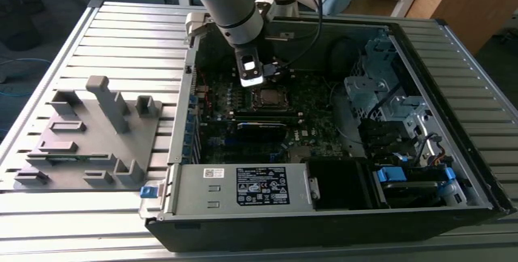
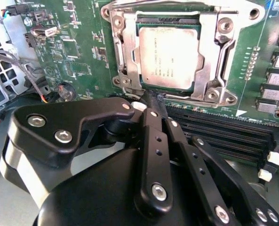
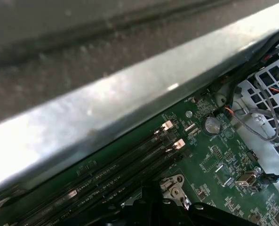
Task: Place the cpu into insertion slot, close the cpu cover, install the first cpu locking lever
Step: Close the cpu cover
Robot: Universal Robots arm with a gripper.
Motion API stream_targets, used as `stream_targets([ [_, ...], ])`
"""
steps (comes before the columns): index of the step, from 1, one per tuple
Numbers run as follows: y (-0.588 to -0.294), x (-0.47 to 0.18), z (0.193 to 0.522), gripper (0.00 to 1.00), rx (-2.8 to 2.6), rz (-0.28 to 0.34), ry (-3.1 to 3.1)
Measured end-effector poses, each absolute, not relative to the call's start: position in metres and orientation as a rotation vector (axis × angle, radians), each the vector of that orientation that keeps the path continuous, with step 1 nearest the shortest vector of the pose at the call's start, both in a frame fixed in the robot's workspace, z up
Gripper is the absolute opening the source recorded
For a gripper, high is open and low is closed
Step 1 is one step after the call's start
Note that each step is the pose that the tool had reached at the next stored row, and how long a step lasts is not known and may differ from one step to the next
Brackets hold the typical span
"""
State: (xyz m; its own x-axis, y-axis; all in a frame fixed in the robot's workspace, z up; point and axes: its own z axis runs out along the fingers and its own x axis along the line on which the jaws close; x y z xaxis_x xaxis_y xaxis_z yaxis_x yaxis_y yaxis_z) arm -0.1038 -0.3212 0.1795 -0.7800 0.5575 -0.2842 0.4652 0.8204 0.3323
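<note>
The cpu (image 2: 170, 56) lies flat in its socket on the green motherboard, dull silver top up; it also shows in the exterior view (image 1: 268, 97). The cpu cover (image 2: 211, 52), a silver frame, lies down flat around it. A thin wire locking lever (image 2: 195, 100) runs along the socket edge nearest my gripper. My gripper (image 2: 152, 101) hangs just over that edge with its black fingers (image 2: 151, 141) pressed together, tips at the socket's corner by the lever's end. In the exterior view the gripper (image 1: 261, 85) stands inside the open computer case, right beside the socket.
Black memory slots (image 2: 224, 132) run beside the socket under the fingers. The case's metal wall (image 3: 106, 103) is close behind the wrist. A drive cage with cables (image 1: 389, 98) and the power supply (image 1: 242, 186) fill the case's other parts. A grey fixture (image 1: 89, 134) stands outside on the slatted table.
</note>
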Motion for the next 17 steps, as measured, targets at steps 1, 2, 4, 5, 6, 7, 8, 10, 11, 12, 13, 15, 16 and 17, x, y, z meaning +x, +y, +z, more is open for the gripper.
stream_targets([
  [1,-0.3212,-0.1038,0.1795,0.10,0.769,0.345,2.632],
  [2,-0.3211,-0.1037,0.1795,0.10,0.769,0.345,2.632],
  [4,-0.3206,-0.1037,0.1795,0.10,0.769,0.345,2.632],
  [5,-0.3204,-0.1037,0.1796,0.10,0.769,0.345,2.632],
  [6,-0.3201,-0.1036,0.1796,0.10,0.769,0.345,2.632],
  [7,-0.3199,-0.1033,0.1796,0.10,0.769,0.345,2.632],
  [8,-0.3197,-0.1031,0.1797,0.10,0.769,0.345,2.632],
  [10,-0.3196,-0.1026,0.1800,0.10,0.769,0.344,2.633],
  [11,-0.3194,-0.1020,0.1800,0.10,0.769,0.343,2.633],
  [12,-0.3193,-0.1015,0.1801,0.10,0.769,0.343,2.633],
  [13,-0.3192,-0.1011,0.1801,0.10,0.769,0.343,2.633],
  [15,-0.3189,-0.0999,0.1802,0.10,0.769,0.342,2.632],
  [16,-0.3186,-0.0992,0.1801,0.10,0.769,0.343,2.632],
  [17,-0.3185,-0.0988,0.1803,0.10,0.769,0.342,2.632],
])
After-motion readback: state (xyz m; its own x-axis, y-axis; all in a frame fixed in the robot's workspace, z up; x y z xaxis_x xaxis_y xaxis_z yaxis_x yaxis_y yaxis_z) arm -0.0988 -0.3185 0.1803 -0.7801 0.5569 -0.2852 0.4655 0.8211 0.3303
